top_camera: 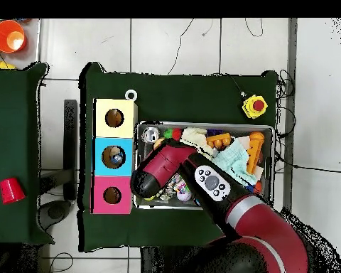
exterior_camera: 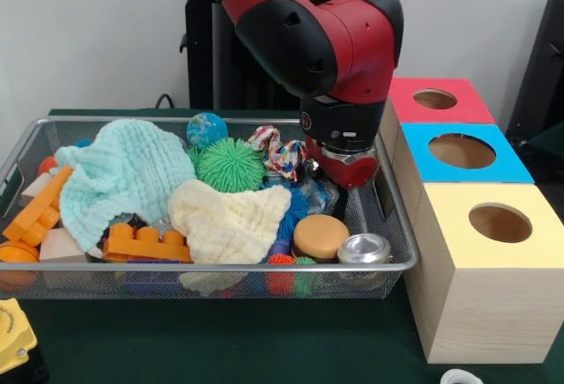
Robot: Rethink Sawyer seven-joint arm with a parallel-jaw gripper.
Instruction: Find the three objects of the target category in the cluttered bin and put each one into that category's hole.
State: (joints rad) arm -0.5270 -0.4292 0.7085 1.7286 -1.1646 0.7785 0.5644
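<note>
Landmark: the bin [exterior_camera: 216, 269], silver wire mesh, sitting on the green tabletop [exterior_camera: 264, 340].

Front view, left to right:
- Outside the bin's front left corner: a yellow box [exterior_camera: 13, 336] on the tabletop.
- Bin's left end: orange plastic pieces [exterior_camera: 35, 212], a pale wooden block [exterior_camera: 62, 245], an orange ball [exterior_camera: 18, 256].
- Left-centre of the bin: mint green cloth [exterior_camera: 123, 181] heaped on top, orange toy brick [exterior_camera: 145, 243] just below it.
- Bin's middle: cream cloth [exterior_camera: 229, 217] draped toward the front rim, green spiky ball [exterior_camera: 231, 164] behind it, blue globe ball [exterior_camera: 206, 129] at the back rim, patterned fabric scrunchie [exterior_camera: 278, 155] next to the spiky ball.
- Right-centre of the bin: toy burger [exterior_camera: 320, 236], shiny metal can [exterior_camera: 364, 249] against the front right corner.
- Bin's right end: arm comes down here. Hand [exterior_camera: 348, 168] is low among the clutter, red housing covers it. The fingers are spread; can't tell whether they have anything.
- Crinkly clear plastic with blue [exterior_camera: 319, 192] shows just left of the hand, looks like one of the bottles, mostly buried. Other two not identifiable.
- Right of the bin, touching its side: three wooden boxes in a row. Yellow top [exterior_camera: 493, 197] nearest the camera, sky-blue top with the hole [exterior_camera: 462, 151] in the middle, red top [exterior_camera: 436, 99] farthest.

Overhead view: arm's end [top_camera: 148, 178] sits over the bin end next to the blue box [top_camera: 114, 156].
</note>
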